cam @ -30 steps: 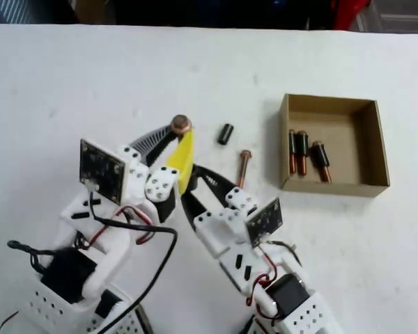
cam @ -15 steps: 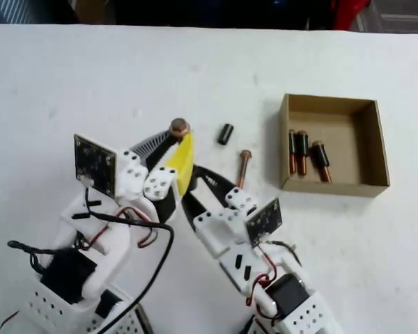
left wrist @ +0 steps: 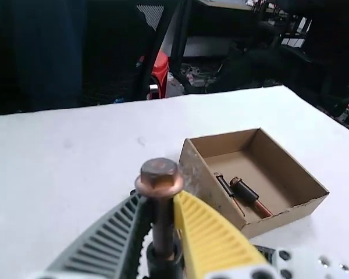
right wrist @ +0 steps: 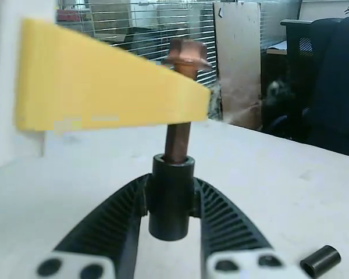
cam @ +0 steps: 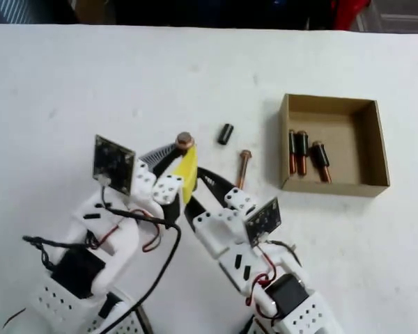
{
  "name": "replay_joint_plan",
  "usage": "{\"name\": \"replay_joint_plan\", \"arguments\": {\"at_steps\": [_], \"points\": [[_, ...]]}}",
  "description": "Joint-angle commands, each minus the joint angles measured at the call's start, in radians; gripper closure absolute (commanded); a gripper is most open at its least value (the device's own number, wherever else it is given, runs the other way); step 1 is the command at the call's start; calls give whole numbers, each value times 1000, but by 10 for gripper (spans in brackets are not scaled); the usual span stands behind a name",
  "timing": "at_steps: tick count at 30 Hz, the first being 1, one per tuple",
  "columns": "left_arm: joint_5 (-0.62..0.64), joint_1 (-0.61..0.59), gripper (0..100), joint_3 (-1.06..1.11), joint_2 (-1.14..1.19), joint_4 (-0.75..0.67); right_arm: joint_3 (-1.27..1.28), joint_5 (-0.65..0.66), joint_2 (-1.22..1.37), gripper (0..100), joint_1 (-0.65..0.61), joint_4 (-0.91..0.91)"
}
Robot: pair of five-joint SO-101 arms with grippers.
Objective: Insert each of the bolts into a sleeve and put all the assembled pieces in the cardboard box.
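1. Pinching the bolt (left wrist: 160,177) just under its copper head, the left gripper (cam: 183,147) had its grey and yellow fingers pressed against the shank. It held the bolt upright, head on top, over the middle of the white table (cam: 90,76).
2. Right below it, the right gripper (right wrist: 170,192) was clamped on a black sleeve (right wrist: 170,203). One dark finger sat on each side, and the sleeve stood upright with its open end up.
3. And the fit was on: the bolt's shank ran straight down into the sleeve's open top. A bare stretch of shank showed between the head and the sleeve's rim.
4. The two grippers met at that one spot, the left arm coming in from the near left and the right arm from the near right.
5. A loose sleeve (cam: 226,133) lay on the table just right of the held bolt and a little farther away.
6. A loose bolt (cam: 244,167) lay to the right as well, but nearer, with its head at the far end. It was apart from the loose sleeve and touched neither gripper.
7. Over on the right sat the cardboard box (cam: 331,111), open at the top. The loose bolt lay between the grippers and the box's left wall.
8. Inside the box, three assembled pieces (cam: 302,152) lay side by side toward the left wall. Each was a copper bolt wearing a black sleeve.
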Motion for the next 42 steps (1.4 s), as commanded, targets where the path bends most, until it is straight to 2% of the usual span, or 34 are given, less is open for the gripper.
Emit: {"name": "replay_joint_plan", "arguments": {"at_steps": [1, 7, 12, 17, 24, 33, 35, 42], "points": [[6, 7, 976, 23, -19, 2, 12, 0, -15, 981, -2, -7], [6, 7, 974, 51, -19, 2, 12, 2, -15, 981, -1, -5], [6, 7, 973, 68, -19, 3, 12, 69, -15, 981, -1, -1], [3, 7, 973, 69, -19, 8, 12, 68, -15, 981, 1, -2], [0, 7, 973, 69, -19, 94, 12, 68, -15, 981, 7, -8], [-2, 7, 971, 69, -19, 86, 12, 68, -15, 981, 10, -7], [-2, 7, 941, 69, -19, 86, 12, 68, -15, 981, 10, -7], [-2, -1, 745, 69, -19, 92, 12, 68, -15, 981, 10, -4]]}}
